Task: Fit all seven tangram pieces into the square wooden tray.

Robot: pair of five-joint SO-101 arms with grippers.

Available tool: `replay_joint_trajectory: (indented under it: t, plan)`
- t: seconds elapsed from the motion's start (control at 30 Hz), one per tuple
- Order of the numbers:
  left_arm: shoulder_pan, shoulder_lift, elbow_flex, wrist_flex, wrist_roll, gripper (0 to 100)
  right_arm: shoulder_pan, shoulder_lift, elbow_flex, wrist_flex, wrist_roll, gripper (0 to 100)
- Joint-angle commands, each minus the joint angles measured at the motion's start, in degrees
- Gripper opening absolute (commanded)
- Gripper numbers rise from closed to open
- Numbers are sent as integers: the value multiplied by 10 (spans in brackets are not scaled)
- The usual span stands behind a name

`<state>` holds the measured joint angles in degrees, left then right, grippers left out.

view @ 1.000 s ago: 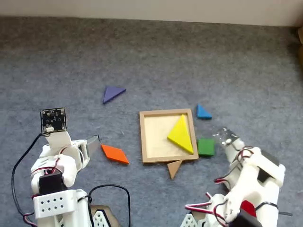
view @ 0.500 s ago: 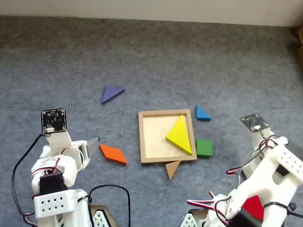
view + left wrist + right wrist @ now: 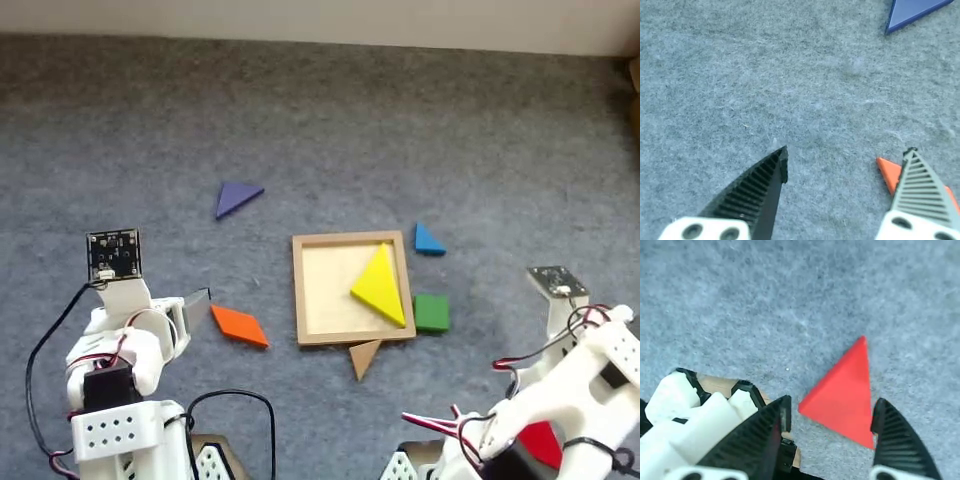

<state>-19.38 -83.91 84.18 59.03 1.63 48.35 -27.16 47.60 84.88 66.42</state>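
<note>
Pickup underway: right gripper [image 3: 831, 405] spread astride red triangle [image 3: 842, 390], probably not yet touching; next, lower and pinch; left gripper [image 3: 847, 150] gapes over carpet [image 3: 790, 75].

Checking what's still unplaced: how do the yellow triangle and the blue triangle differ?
The yellow triangle lies inside the wooden tray, against its right side. The blue triangle lies on the grey carpet, just outside the tray's upper right corner. The yellow triangle is clearly larger than the blue triangle. Both are triangles lying flat.
</note>
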Motion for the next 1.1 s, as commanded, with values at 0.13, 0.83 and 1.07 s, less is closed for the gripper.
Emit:
replay_joint_trajectory:
  t: [0.13,0.83,1.07]
  plan:
    - [-7,-5,-2,-8,-4,347,50,-2,4,5,89,340]
    - [-7,-5,-2,-7,-4,347,71,-2,203,-167,137,339]
    - [-7,-5,-2,-7,-4,347,71,-2,252,-239,137,290]
